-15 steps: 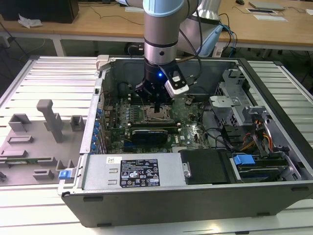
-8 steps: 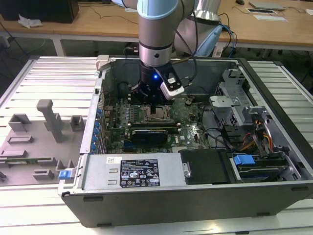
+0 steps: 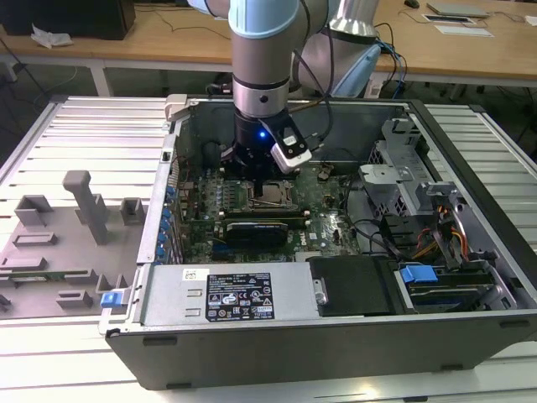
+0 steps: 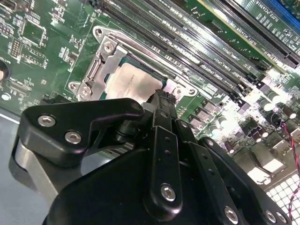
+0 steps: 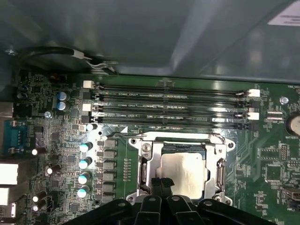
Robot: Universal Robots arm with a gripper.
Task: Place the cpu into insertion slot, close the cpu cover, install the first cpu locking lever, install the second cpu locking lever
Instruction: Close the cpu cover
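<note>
The cpu (image 5: 187,169) (image 4: 127,80) lies flat in the insertion slot (image 5: 182,148), its silvery-beige top showing in both wrist views. The cpu cover (image 5: 219,165) (image 4: 99,63) is down around the chip as a silver frame. A thin locking lever (image 5: 168,136) (image 4: 140,49) runs along the frame's side nearest the memory slots. My gripper (image 5: 161,182) (image 4: 161,96) is shut with nothing seen between its fingers, its tips just over the chip's edge. In the exterior view the gripper (image 3: 267,186) hangs straight down over the socket (image 3: 273,196) inside the open computer case.
Long memory slots (image 5: 168,105) run beside the socket. A row of capacitors (image 5: 84,168) stands on another side. A black card (image 3: 256,227), the power supply (image 3: 222,294) and the drive cage (image 3: 407,180) crowd the case. Grey fixtures (image 3: 80,210) sit at the exterior view's left.
</note>
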